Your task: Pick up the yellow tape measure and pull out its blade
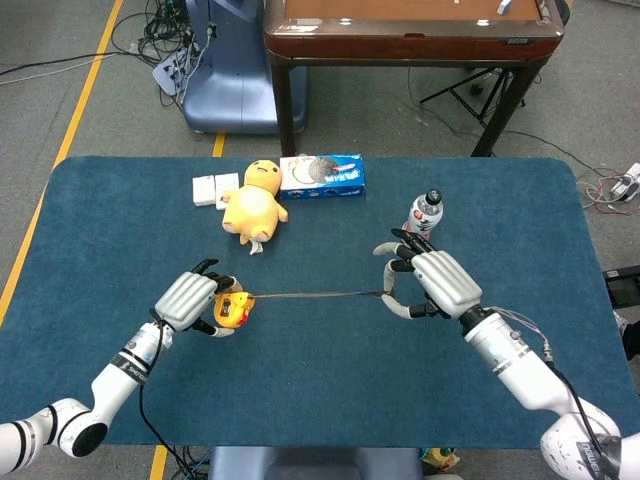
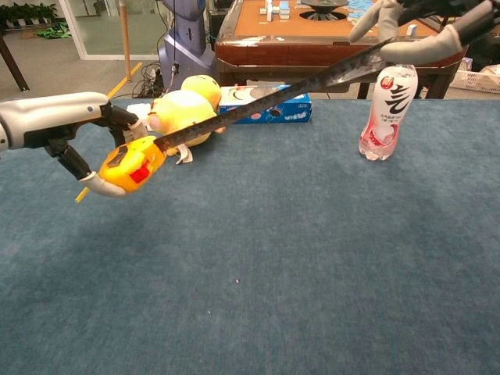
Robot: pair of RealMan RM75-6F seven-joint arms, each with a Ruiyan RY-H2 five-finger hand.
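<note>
**Q:** Head view first: where is your yellow plastic tape measure (image 1: 231,309)?

**A:** Your left hand (image 1: 192,300) wraps its fingers around the case and holds it above the dark blue cloth-covered table (image 1: 120,230), on the left side. In the chest view the case (image 2: 130,166) shows a red button on its face.

**Q:** And the thin dark metal blade (image 1: 315,294)?

**A:** It runs out of the case in a straight line to your right hand (image 1: 430,285), which pinches its far end between fingertips. In the chest view the blade (image 2: 266,99) slants up to the right, and that hand (image 2: 414,27) is partly cut off at the top edge.

**Q:** What else sits on the table?

**A:** A yellow plush duck toy (image 1: 256,204), a blue biscuit box (image 1: 322,175) just beside it, two small white blocks (image 1: 215,189), and an upright clear drink bottle with a pink label (image 1: 422,218).
</note>
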